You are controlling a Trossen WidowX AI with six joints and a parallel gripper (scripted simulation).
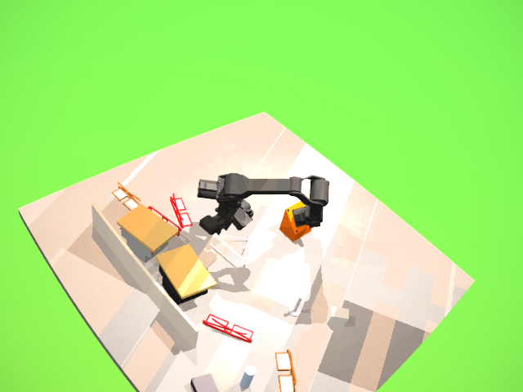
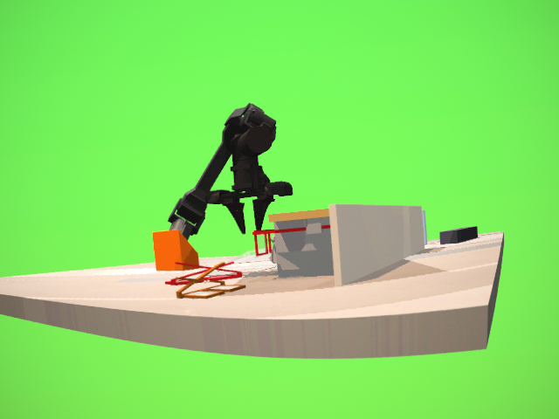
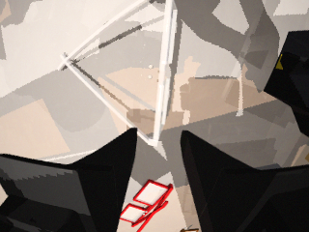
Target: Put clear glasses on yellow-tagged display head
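Note:
The clear glasses (image 1: 230, 258) (image 3: 164, 58) lie on the table in front of the heads, temples out and meeting at their far ends. My gripper (image 2: 251, 231) (image 3: 159, 134) points down, open and empty, above the table; in the wrist view its fingertips appear just below one end of the glasses' front. In the top view the fingertips cannot be made out. The dark head (image 1: 181, 296) (image 3: 295, 68) with a tan top bears a yellow patch, seen in the wrist view, and has no glasses visible on it. The other, grey head (image 2: 302, 264) wears red glasses (image 2: 256, 243).
A pale upright panel (image 1: 143, 273) (image 2: 379, 238) stands behind both heads. Loose red glasses (image 1: 181, 212) (image 3: 151, 192) and orange glasses (image 1: 120, 193) lie near the grey head. Other red glasses (image 1: 228, 327), a small post (image 1: 297, 305), a white block (image 1: 339, 315) and a cylinder (image 1: 248, 377) are further off.

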